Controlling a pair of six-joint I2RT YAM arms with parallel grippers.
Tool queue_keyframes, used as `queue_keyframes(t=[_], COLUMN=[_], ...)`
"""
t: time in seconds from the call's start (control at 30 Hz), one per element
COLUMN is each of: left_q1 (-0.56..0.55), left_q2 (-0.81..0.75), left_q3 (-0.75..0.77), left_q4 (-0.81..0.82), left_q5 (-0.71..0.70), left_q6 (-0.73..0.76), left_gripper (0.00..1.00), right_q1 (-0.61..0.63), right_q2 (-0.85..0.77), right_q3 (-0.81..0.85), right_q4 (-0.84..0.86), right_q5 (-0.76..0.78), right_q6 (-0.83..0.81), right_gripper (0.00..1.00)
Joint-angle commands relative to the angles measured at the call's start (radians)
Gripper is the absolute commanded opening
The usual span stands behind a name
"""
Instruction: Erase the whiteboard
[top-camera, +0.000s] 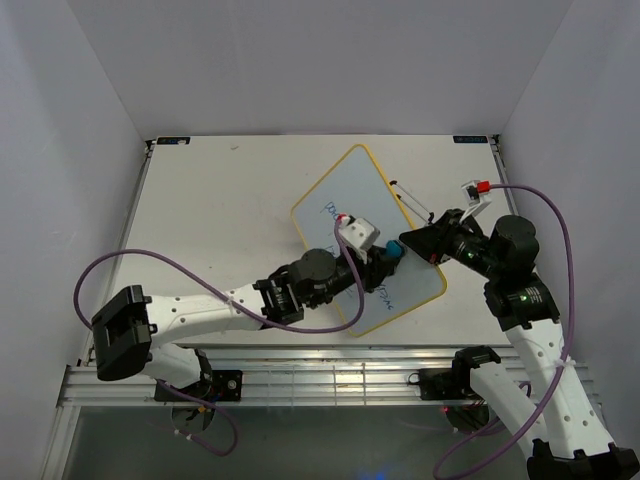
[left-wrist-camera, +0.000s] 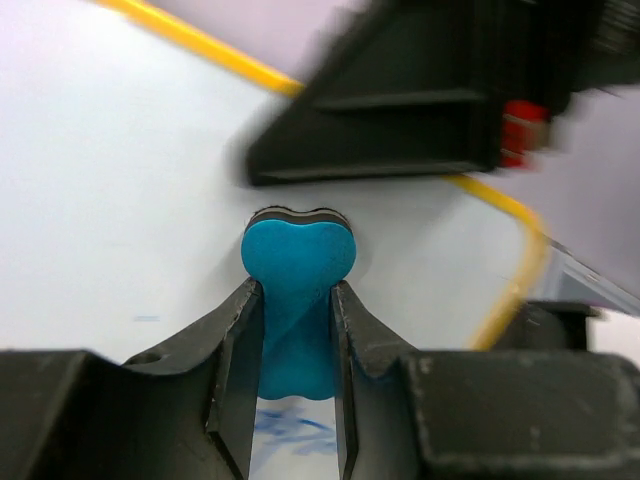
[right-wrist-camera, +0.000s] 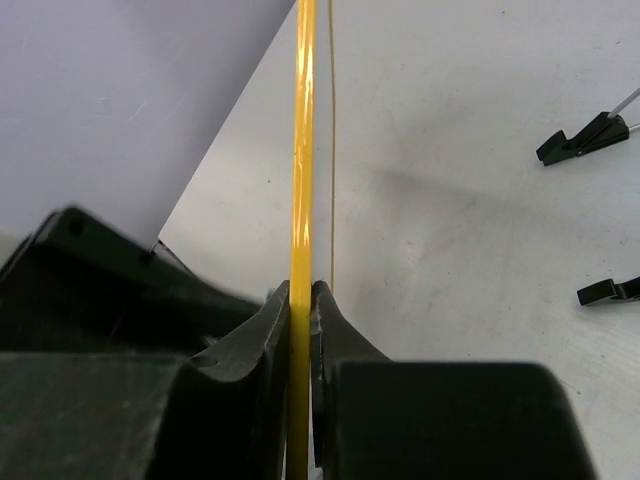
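The whiteboard (top-camera: 345, 190) is held up at a slant over the bench (top-camera: 215, 215), just right of centre in the top view, one corner toward the far edge. Its yellow frame (right-wrist-camera: 303, 150) rings a glossy white face. Blue handwriting (top-camera: 330, 208) shows near its left edge and again at its lower corner, below the arms.

A small blue eraser (left-wrist-camera: 298, 270) presses against the white face in the board's lower half. The left jaws are closed tightly on it, one finger on each side, with faint blue marks (left-wrist-camera: 290, 425) just below.

At the board's right edge the right jaws are nearly closed, pinching the yellow frame between them. Beyond that edge, black wire feet (right-wrist-camera: 585, 140) rest on the bench.

The left arm (top-camera: 200, 310) reaches in from the lower left, the right arm (top-camera: 540, 340) from the lower right.
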Motion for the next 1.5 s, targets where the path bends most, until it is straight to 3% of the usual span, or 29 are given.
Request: queue_keyframes(t=[0.0,0.53,0.77,0.93,1.1,1.23,1.47], left_q1=[0.15,0.285,0.502,0.573,0.575,0.572,0.411], left_q2=[-0.034,0.064,0.0,-0.001,-0.053,-0.104,-0.126], left_q3=[-0.045,0.014,-0.085,-0.133,-0.244,-0.397,-0.451], left_q4=[-0.116,-0.126,-0.071,-0.015,0.07,0.248,0.288], left_q5=[-0.079,-0.111,0.07,0.166,0.214,0.344,0.227], left_q6=[-0.015,-0.04,-0.055,-0.027,-0.052,-0.072,-0.02], left_gripper=[0.0,0.0,0.0,0.0,0.0,0.0,0.0], right_q1=[0.024,0.024,0.024,0.024,0.024,0.023,0.025], right_q2=[-0.074,-0.119,-0.125,-0.119,-0.096,-0.097,-0.065], right_q3=[0.056,-0.002,0.049,0.023,0.001,-0.048,-0.054], right_q4=[0.168,0.121,0.073,0.067,0.125,0.289,0.318], right_q5=[-0.144,-0.172,-0.232,-0.232,-0.238,-0.261,-0.245], right_q6=[0.092,0.058,0.014,0.007,0.035,0.141,0.165], right_gripper=[0.08,0.08,0.08,0.08,0.08,0.08,0.08])
